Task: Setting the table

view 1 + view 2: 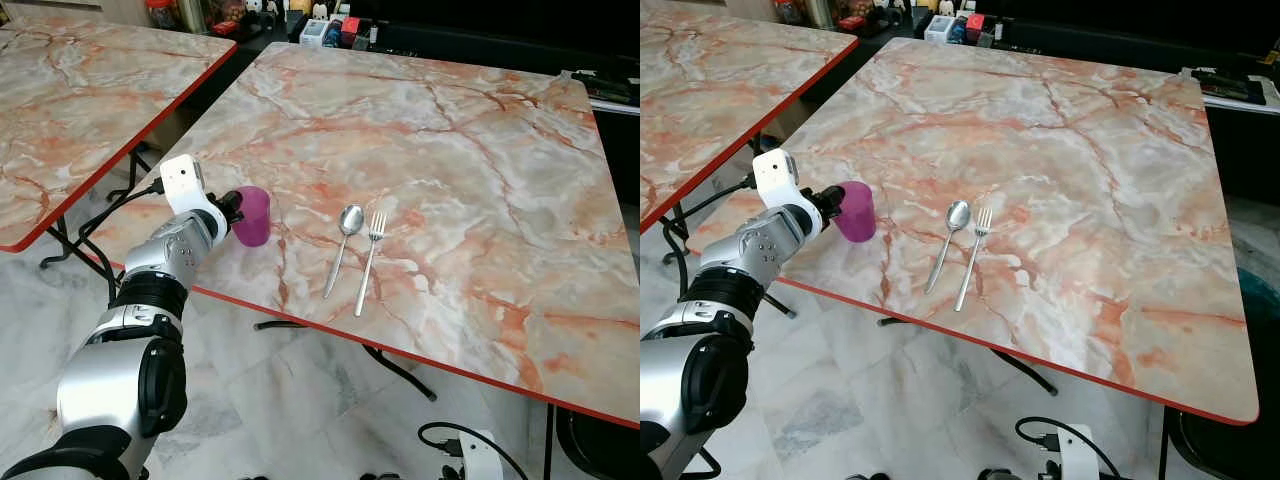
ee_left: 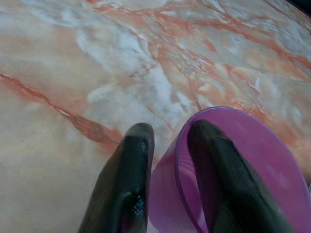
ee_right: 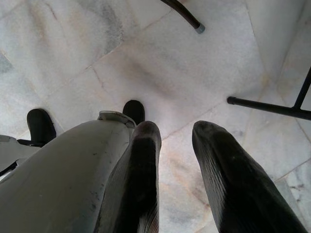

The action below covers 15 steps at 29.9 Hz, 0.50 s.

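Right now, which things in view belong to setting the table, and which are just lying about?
Part of the job:
- purple cup, its wall pinched by the left gripper, one finger inside, one outside
- spoon
- fork, beside the spoon
- table

Lying about:
- second table
- boxes beyond the table's far edge
- cable on the floor

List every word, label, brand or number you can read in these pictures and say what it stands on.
No text can be read.
Boxes and jars beyond the table's far edge: printing too small and blurred to read.
Purple cup, pinched at its rim by the left gripper: no lettering.
Spoon and fork: no marking can be made out.
Right gripper, over the floor: no lettering.
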Motion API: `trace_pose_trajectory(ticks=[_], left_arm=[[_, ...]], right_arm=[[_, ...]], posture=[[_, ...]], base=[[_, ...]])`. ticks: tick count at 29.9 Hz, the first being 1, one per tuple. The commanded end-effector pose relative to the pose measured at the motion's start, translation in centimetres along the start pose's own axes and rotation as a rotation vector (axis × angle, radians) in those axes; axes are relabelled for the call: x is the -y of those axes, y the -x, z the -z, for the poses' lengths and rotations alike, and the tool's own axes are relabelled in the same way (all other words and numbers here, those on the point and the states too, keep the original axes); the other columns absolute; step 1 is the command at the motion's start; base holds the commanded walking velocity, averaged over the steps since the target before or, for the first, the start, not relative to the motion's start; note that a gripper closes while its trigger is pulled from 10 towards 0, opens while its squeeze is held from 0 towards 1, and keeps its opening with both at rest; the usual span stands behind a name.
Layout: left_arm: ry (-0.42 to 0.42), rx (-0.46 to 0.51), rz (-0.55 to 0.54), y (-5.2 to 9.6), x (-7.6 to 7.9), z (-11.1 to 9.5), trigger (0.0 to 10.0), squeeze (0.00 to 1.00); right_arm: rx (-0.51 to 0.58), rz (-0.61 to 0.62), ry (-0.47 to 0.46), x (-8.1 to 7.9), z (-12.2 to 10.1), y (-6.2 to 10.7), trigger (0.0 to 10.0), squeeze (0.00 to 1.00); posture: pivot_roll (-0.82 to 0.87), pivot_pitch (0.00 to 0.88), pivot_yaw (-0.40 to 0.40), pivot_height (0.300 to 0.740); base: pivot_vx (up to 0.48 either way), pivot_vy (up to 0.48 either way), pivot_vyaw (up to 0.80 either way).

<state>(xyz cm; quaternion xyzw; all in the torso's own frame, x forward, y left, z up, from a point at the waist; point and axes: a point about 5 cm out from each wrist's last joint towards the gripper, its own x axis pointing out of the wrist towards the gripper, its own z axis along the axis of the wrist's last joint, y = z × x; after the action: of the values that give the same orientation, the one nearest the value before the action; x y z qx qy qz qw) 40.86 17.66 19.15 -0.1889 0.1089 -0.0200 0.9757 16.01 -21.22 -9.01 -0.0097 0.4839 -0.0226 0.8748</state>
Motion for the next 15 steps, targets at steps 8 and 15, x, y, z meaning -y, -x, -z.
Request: trace_pose_trajectory(ticks=[8, 15], left_arm=[[0.004, -0.001, -0.012, 0.06, -0.32, 0.05, 0.0, 0.0], [0.003, -0.003, -0.015, 0.03, -0.32, 0.29, 0.0, 0.0]], right_arm=[[-0.006, 0.005, 0.003, 0.21, 0.18, 0.06, 10.0, 0.0], [-0.003, 0.003, 0.006, 0.19, 0.03, 0.02, 10.0, 0.0]], posture=[[-0.11, 0.14, -0.023, 0.74], [-0.11, 0.131, -0.023, 0.74]], base=[[0.0, 0.0, 0.0], [0.0, 0.0, 0.0]])
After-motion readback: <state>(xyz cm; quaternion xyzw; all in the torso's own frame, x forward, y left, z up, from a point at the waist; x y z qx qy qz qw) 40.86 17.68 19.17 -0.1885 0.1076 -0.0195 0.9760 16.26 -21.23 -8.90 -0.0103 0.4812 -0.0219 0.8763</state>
